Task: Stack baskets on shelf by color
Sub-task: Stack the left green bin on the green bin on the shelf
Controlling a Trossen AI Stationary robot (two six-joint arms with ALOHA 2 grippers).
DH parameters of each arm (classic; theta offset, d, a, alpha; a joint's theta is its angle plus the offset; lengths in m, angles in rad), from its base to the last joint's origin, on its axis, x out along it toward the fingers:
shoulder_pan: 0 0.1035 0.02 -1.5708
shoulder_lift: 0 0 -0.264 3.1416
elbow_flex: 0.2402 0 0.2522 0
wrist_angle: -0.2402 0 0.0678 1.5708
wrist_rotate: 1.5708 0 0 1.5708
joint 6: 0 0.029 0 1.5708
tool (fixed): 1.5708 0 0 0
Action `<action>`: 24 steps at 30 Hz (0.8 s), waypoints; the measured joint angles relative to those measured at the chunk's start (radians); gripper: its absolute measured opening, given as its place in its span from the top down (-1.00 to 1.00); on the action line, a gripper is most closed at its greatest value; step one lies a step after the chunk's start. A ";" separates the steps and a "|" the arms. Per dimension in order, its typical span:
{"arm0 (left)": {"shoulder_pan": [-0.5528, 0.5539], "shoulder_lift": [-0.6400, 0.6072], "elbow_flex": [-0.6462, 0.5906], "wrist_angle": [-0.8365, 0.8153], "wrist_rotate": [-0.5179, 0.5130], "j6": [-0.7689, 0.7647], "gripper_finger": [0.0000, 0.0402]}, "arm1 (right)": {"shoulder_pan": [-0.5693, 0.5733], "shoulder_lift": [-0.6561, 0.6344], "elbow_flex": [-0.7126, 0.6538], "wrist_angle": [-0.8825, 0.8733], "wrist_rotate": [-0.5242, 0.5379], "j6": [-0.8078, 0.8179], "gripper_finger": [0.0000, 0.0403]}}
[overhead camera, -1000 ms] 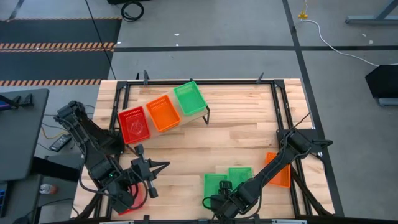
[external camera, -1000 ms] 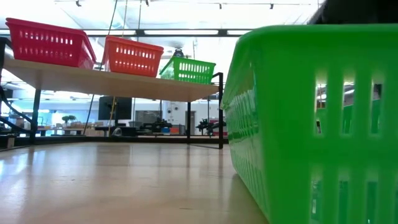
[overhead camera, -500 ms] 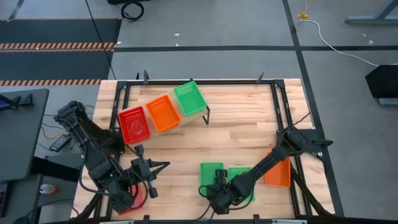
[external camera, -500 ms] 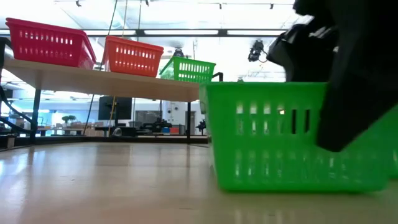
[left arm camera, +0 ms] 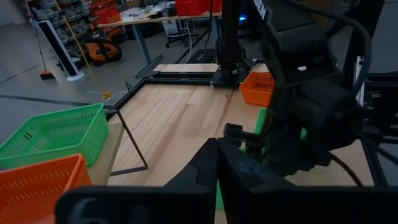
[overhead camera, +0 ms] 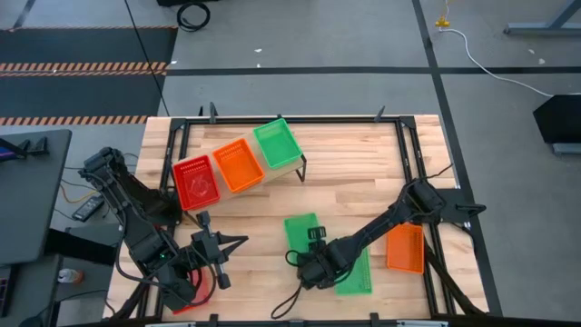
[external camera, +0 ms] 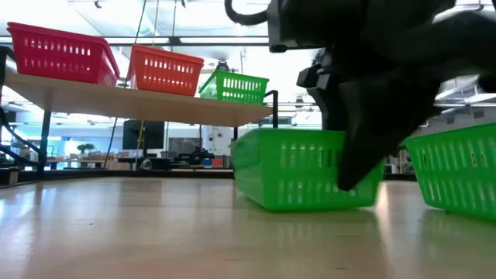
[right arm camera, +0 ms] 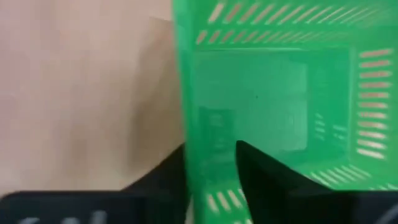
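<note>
Right gripper [overhead camera: 313, 263] pinching wall of green basket [overhead camera: 301, 233] mid-worktop, near shelf [overhead camera: 238, 163] | left gripper [overhead camera: 221, 257] shut, idle at near-left | risk: thin-wall pinch slipping, basket tilting or dropping on lift

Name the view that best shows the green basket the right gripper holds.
High view: most of the green basket shows, with the right gripper on its near rim. Low view shows its side, partly behind the arm. Right wrist view shows only its inside. Left wrist view barely catches it.
</note>
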 joint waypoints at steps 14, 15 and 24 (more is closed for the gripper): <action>-0.002 0.000 0.000 -0.004 0.000 0.000 0.93 | -0.021 -0.002 0.316 -0.360 0.163 -0.140 0.96; -0.002 0.000 0.000 -0.004 0.000 0.000 0.94 | -0.021 -0.003 0.359 -0.385 0.166 -0.144 0.95; -0.002 0.000 0.000 -0.004 0.000 0.000 0.90 | -0.074 -0.003 0.687 -0.561 0.188 -0.331 0.96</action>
